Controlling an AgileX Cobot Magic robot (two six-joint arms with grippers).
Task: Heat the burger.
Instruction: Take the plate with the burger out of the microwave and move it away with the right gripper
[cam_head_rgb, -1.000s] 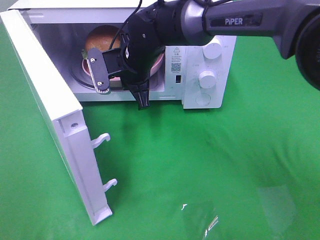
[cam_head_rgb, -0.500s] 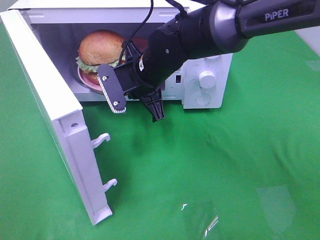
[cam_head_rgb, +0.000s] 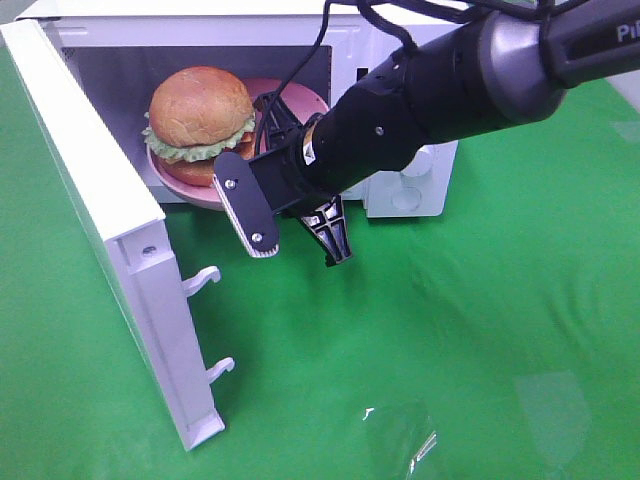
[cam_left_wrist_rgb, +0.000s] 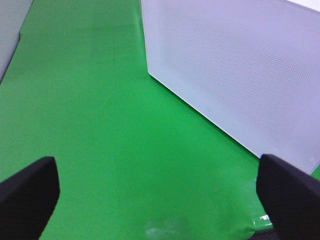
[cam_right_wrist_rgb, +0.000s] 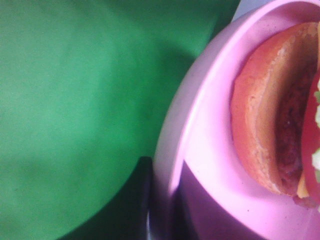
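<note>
Now we have the fist-sized burger with its golden-brown bun, ruffled green lettuce and brown patty (cam_head_rgb: 200, 122) sitting on a round pink plate (cam_head_rgb: 300, 100), at the mouth of the white microwave oven (cam_head_rgb: 420, 190) at the far side of the green cloth (cam_head_rgb: 450, 350). Our right gripper (cam_head_rgb: 290, 215) is pinched nearly shut on the plate's near-right rim, and in the right wrist view the rim (cam_right_wrist_rgb: 175, 140) runs straight down into the jaws, so the plate is held by its edge. We judge this grip is chosen to keep the fingers clear of the food and let the plate slide level through the opening. The microwave's white door (cam_head_rgb: 100, 230) stands swung wide to the left, leaving the cavity free for that arm. Our left gripper (cam_left_wrist_rgb: 160, 195) hangs with its black fingers (cam_left_wrist_rgb: 27, 192) spread fully apart, holding nothing, just beside the door's perforated panel (cam_left_wrist_rgb: 240, 70) (probably parked there to handle the door). Whether the plate rests fully on the oven floor, we cannot tell.
</note>
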